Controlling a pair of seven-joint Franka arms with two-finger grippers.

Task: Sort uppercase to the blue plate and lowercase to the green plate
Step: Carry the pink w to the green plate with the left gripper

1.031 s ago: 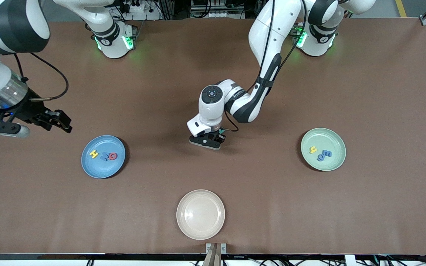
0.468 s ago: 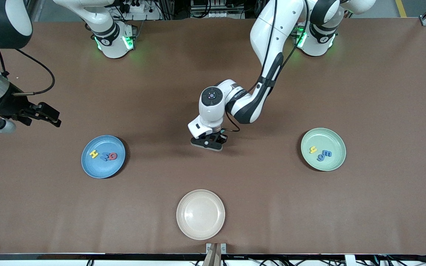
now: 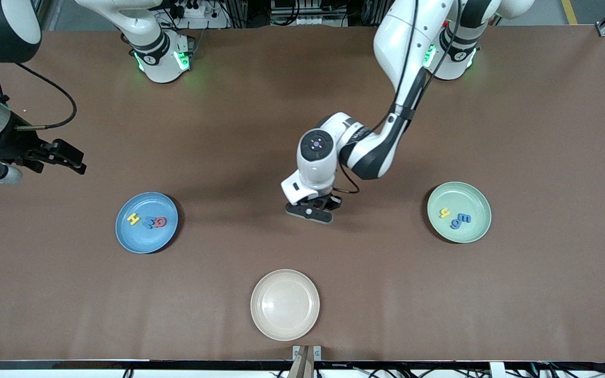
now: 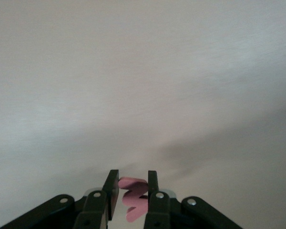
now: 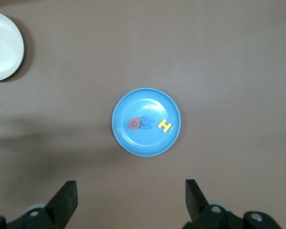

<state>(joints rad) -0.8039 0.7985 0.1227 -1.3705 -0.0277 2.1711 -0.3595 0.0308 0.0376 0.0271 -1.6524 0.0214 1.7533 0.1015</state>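
Brown desk [image 3: 544, 131], three plates on it. Left pincer [image 4: 129, 198] hangs over mid-desk, between blue plate [image 3: 124, 236] and green plate [image 3: 478, 228], pinching a pink w [image 4: 133, 200] betw. its pads. Right pincer [image 5: 131, 202] spread wide, nothing in it, up over the right arm's end of the desk, near blue plate. Blue plate holds yellow H [image 3: 133, 219], blue W/M [image 3: 149, 222], red Q [image 3: 160, 222]. Green plate holds a yellow letter [image 3: 444, 212], blue m [image 3: 465, 218], blue g [image 3: 456, 224]. Cream plate [image 3: 268, 325] nearest the front camera.
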